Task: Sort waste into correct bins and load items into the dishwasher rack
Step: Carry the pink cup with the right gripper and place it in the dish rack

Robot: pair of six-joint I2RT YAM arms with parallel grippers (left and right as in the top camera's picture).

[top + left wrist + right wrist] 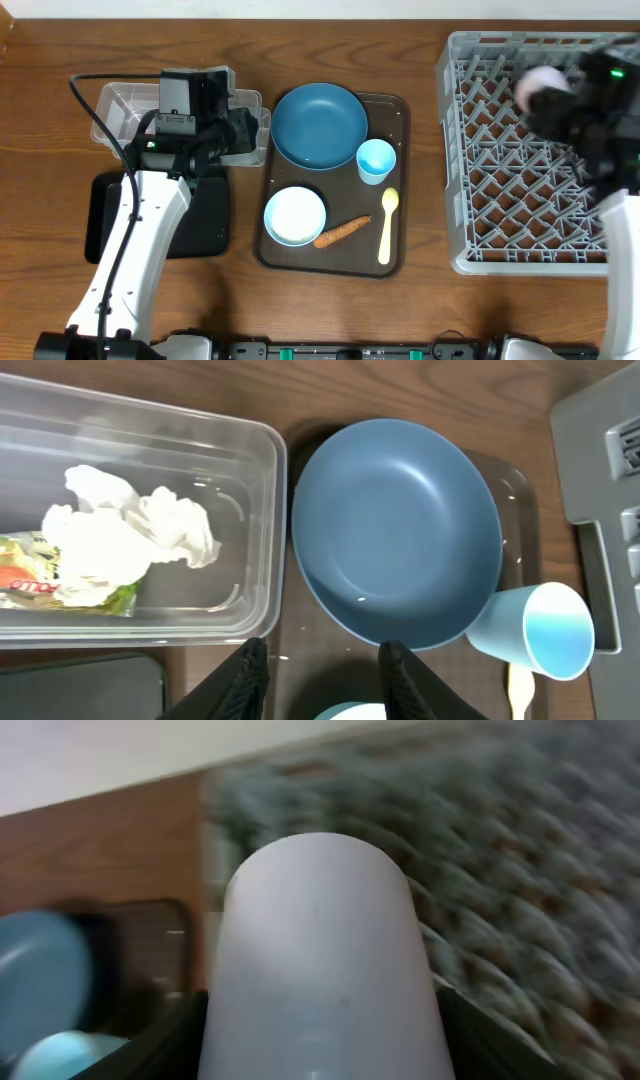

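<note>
Currently, right gripper (322, 1020) clamped on the pink cup (541, 86), held above the grey rack (500, 200). Left gripper (322, 665) spread and empty, hovering beside the clear tub (200, 428) containing crumpled tissue (125, 535) and the yellow-green wrapper (28, 578).

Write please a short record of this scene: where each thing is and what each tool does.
left tool: open, empty
right tool: shut on small pink cup, over large grey plastic lattice rack
clear plastic rectangular tub: crumpled white tissue, small yellow-green wrapper
flat brown tray: dark blue round plate, small light blue cup, white-and-light-blue bowl, orange carrot-like stick, pale yellow spoon
shallow black rectangular tray: partly hidden under left arm
</note>
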